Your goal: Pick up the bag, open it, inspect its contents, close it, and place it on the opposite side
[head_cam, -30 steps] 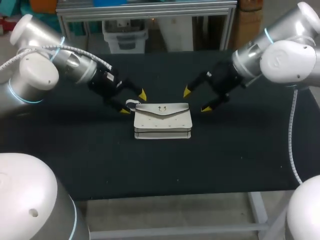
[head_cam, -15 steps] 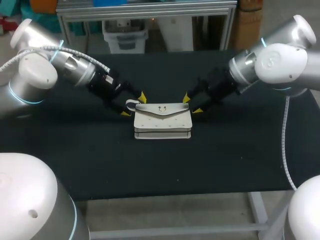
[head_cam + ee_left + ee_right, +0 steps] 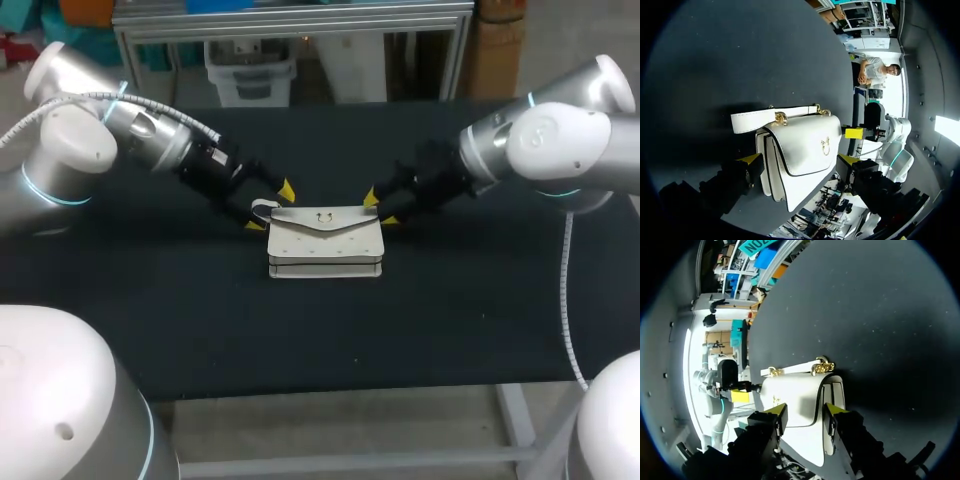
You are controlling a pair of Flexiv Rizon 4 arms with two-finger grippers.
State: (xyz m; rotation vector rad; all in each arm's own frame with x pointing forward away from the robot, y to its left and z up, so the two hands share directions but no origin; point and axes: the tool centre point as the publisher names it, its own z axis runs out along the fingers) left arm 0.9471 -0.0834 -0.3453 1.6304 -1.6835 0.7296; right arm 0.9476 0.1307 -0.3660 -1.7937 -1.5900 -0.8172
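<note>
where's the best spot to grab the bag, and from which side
Probably by its two short ends, near the strap, with one gripper coming in from each side. The bag lies flat with its flap up and shut, so each end is a thin edge that open fingers can straddle. The left gripper and right gripper sit at those corners, the right one with a finger over the flap's corner.
</note>
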